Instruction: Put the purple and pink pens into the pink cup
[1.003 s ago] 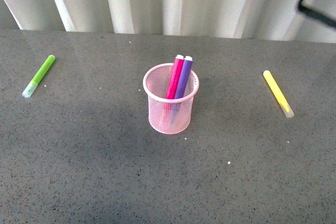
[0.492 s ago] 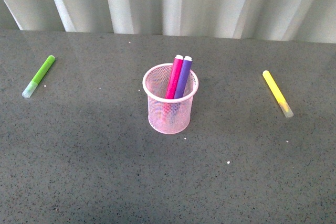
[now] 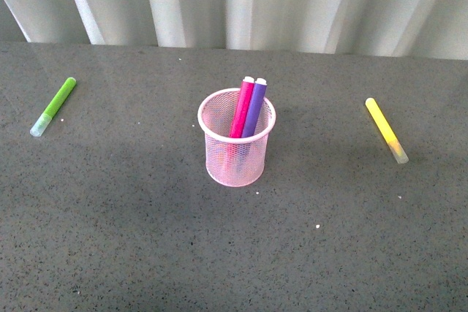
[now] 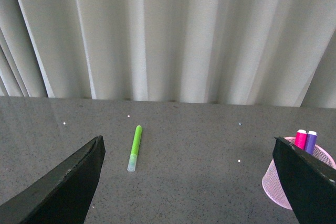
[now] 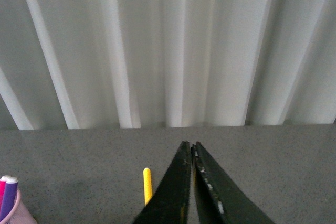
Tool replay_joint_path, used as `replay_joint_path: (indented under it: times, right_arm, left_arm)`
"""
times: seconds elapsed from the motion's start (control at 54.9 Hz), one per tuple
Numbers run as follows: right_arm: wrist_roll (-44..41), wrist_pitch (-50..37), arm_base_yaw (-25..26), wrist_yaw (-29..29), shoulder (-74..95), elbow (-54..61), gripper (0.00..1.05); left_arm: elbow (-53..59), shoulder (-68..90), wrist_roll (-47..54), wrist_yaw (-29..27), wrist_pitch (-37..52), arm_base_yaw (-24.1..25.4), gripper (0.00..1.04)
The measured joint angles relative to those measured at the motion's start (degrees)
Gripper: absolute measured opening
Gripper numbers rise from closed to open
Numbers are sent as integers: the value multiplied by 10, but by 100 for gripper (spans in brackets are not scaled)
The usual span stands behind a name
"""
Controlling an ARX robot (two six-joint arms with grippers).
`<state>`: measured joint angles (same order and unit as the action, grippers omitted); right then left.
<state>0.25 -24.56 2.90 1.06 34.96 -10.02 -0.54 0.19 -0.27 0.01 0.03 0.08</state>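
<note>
Pink cup (image 3: 236, 153) holds both pens (image 3: 248, 107); left end effector (image 4: 189, 182) spread, right end effector (image 5: 192, 150) pressed together.

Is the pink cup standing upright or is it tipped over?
Upright. The pink cup stands on its base, rim up, with the pink pen and purple pen leaning inside.

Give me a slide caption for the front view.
Pink pen and purple pen stand in the pink cup; green pen and yellow pen remain outside.

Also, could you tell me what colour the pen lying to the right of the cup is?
Yellow, with a clear cap; the front view shows it best.
</note>
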Motion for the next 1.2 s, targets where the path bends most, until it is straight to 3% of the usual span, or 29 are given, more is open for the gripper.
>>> replay_joint_path:
  times: [0.146, 1.148, 1.203]
  right_arm:
    - [-2, 8, -27, -6, -37, 26, 3]
    - [-2, 144, -27, -10, -250, 88, 3]
    - [-1, 210, -27, -10, -299, 88, 3]
  left_arm:
    - [0, 0, 0, 0, 0, 0, 98]
    - [0, 0, 0, 0, 0, 0, 98]
    - [0, 0, 0, 0, 0, 0, 98]
